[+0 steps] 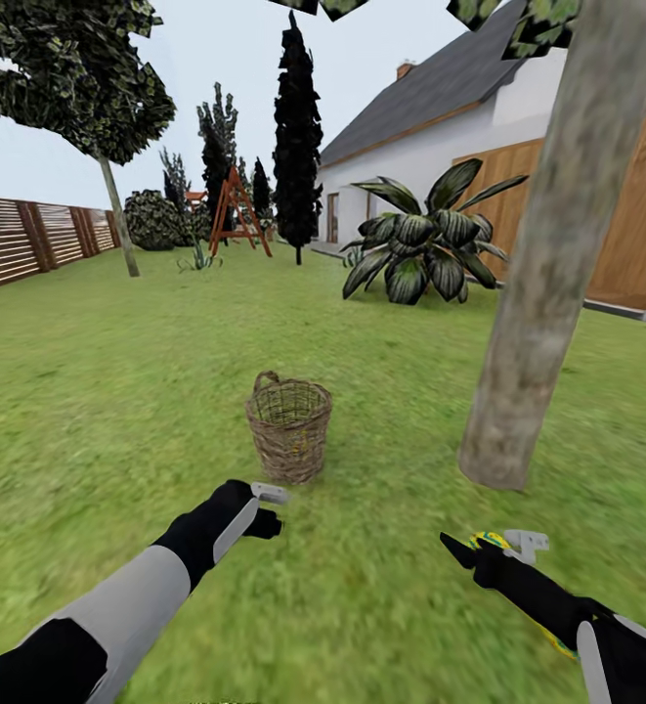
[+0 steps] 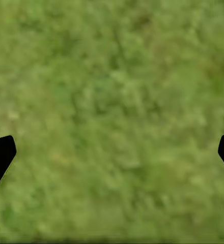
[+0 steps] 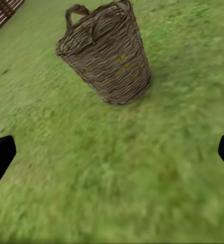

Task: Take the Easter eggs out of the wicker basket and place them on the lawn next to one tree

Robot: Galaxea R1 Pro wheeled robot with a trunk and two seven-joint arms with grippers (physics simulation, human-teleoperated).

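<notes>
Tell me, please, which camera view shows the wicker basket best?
The right wrist view: the wicker basket is large, its weave and yellow glimpses inside visible. The head view shows it smaller, standing on the lawn. The left wrist view shows grass.

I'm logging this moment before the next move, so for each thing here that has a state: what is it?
wicker basket: upright on the lawn, yellow showing through its weave.
left gripper: open, empty, over bare grass.
right gripper: fingers apart in its wrist view; something yellow at it in the head view, grip unclear.
tree: leaning trunk, right of the basket.
</notes>
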